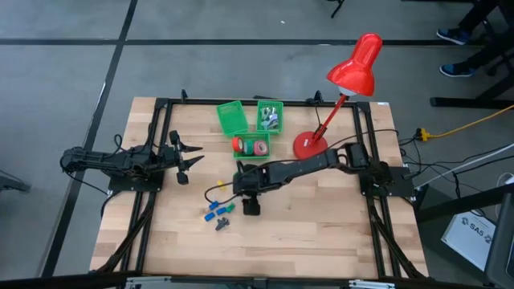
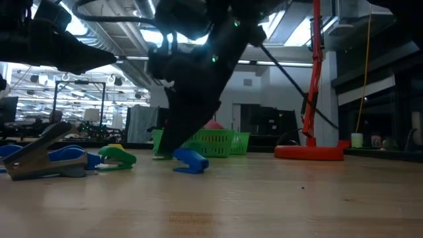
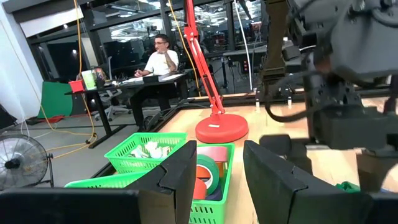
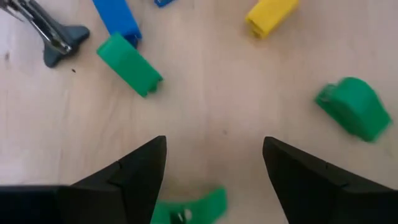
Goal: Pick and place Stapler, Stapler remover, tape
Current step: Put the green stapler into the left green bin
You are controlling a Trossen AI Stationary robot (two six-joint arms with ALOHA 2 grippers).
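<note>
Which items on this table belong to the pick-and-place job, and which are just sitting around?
Job items:
- small staplers, blue, green and yellow
- staple remover
- tape rolls in a green basket
- two more green baskets
- right pincer, open above the staplers

Bystanders:
- red desk lamp
- left pincer, open, waiting at the table's left side

Small blocky plastic staplers in blue, green and yellow [image 1: 215,213] lie scattered on the wooden table, well short of the green mesh baskets [image 1: 231,117]; a grey-teal claw-like staple remover [image 4: 53,38] lies among them. Red-orange, green and pink tape rolls [image 1: 249,146] sit inside one basket
</note>
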